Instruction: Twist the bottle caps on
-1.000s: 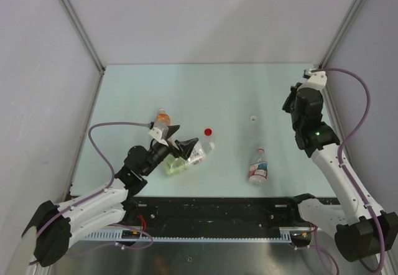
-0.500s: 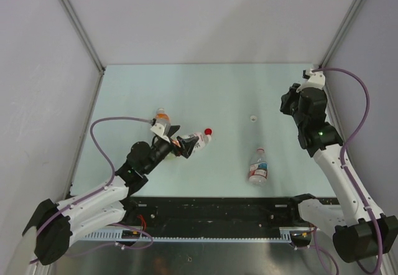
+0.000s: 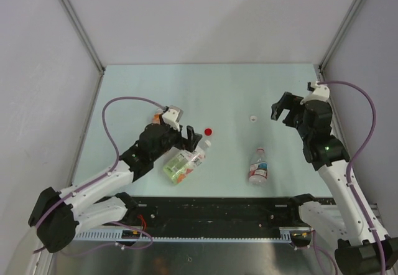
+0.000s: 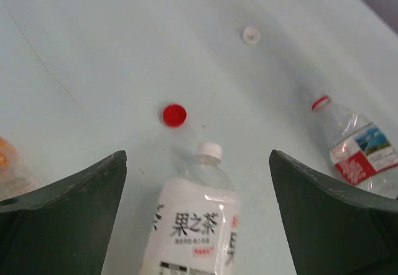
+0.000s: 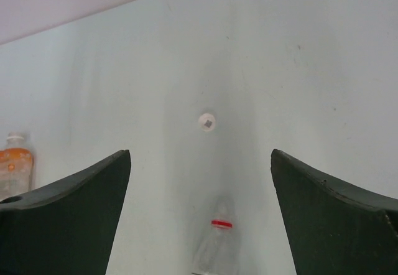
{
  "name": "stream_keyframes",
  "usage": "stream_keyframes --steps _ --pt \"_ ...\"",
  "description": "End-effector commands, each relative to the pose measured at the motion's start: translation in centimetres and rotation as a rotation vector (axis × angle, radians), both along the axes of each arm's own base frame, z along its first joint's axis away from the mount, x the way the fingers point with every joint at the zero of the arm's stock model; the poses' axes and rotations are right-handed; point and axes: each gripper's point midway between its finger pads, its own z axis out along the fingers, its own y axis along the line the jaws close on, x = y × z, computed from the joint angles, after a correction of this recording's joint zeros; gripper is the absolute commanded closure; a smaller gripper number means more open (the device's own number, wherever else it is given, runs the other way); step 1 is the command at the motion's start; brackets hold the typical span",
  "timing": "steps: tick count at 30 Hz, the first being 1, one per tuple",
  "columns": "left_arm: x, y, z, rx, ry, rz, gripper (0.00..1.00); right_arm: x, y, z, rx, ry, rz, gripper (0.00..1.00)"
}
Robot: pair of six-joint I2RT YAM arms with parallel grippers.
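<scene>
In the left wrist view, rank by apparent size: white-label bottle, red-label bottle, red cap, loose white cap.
1. white-label bottle, nearest and cut off below.
2. red-label bottle, partly cut off at the edge.
3. red cap.
4. loose white cap, farther off, so the two caps may really match.

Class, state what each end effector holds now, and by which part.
Nothing is held. The left end effector stands open over the white-label bottle, clear of it; the right end effector is open and empty.

Top camera looks down from behind; wrist cameras skim the table (image 3: 217, 88), sharing the loose white cap (image 4: 250, 35)
</scene>
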Motion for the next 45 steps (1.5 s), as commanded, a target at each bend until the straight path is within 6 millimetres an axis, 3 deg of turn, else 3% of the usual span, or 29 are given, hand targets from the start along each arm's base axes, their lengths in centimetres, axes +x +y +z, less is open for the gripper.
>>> stream_keyframes --steps 1,4,8,20,22,27,30,32,35,39,42,45 --pt "-2.6 -0.3 -4.3 0.123 0.201 -0.11 0.01 -1.4 0.4 -1.1 0.021 0.007 0.038 0.01" --pt "-3.4 -0.4 -7.0 0.184 0.305 -0.134 0.01 -2.0 1.7 -1.8 0.047 -0.005 0.111 0.01" --pt "-2.6 -0.2 -9.6 0.273 0.395 -0.096 0.01 -2.6 3.2 -2.6 0.065 0.003 0.208 0.01" --pt "-4.5 -2.5 -12.8 0.509 0.494 -0.205 0.02 -2.5 2.9 -3.8 0.027 0.028 0.208 0.01" --pt "-4.7 -2.7 -13.0 0.517 0.506 -0.224 0.1 -2.5 2.9 -3.9 0.026 0.033 0.213 0.01" --pt "-5.4 -3.1 -13.0 0.525 0.51 -0.272 0.43 -2.6 3.2 -3.9 0.042 0.033 0.223 0.01" --pt "-5.4 -3.9 -11.5 0.497 0.465 -0.315 0.55 -2.7 4.5 -3.6 0.083 0.032 0.284 0.01" --pt "-5.2 -4.8 -9.3 0.466 0.378 -0.349 0.61 -3.1 6.3 -3.3 0.141 0.034 0.375 0.01" --pt "-4.7 -6.4 -4.1 0.356 0.158 -0.374 0.64 -4.4 10.4 -2.4 0.265 0.05 0.59 0.01" --pt "-5.7 -7.4 3.6 0.13 -0.18 -0.415 0.66 -6.1 14.6 -0.9 0.341 0.03 0.782 0.01" --pt "-6.9 -6.6 6.6 0.019 -0.324 -0.422 0.66 -7.5 17.8 1.2 0.366 -0.043 0.892 0.01" --pt "-7.6 -6.3 7.8 -0.015 -0.371 -0.433 0.67 -8.4 20.1 3.2 0.369 -0.136 0.928 0.01"
